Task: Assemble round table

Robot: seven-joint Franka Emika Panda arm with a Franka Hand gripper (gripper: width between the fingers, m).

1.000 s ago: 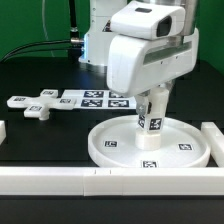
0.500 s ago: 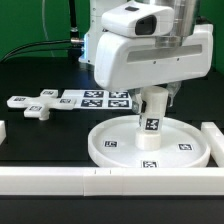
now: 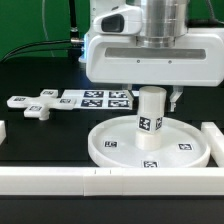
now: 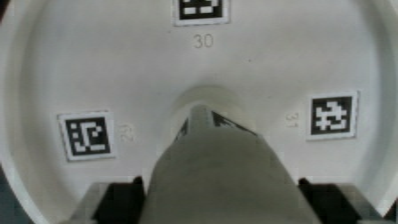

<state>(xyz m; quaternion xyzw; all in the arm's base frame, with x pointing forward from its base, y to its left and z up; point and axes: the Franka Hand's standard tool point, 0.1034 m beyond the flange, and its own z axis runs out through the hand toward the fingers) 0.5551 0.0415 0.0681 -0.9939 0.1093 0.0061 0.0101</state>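
Note:
The short white leg (image 3: 150,118) stands upright on the hub of the large round disc (image 3: 110,148), which lies near the table's front. My gripper (image 3: 152,93) comes down over the leg's top and is shut on it. In the wrist view the leg (image 4: 214,150) fills the gap between the dark fingers (image 4: 121,200), and the disc (image 4: 107,70) with its tags lies below. The small cross-shaped foot (image 3: 38,107) lies on the table at the exterior view's left, apart from the disc.
The marker board (image 3: 95,98) lies behind the disc. A long white bar (image 3: 100,180) runs along the front. Another bar (image 3: 213,135) stands at the exterior view's right, and a short white piece (image 3: 3,130) at its left edge.
My hand has turned about the leg's axis, so its broad face now fronts the camera. The leg has stayed on the hub and now looks more upright.

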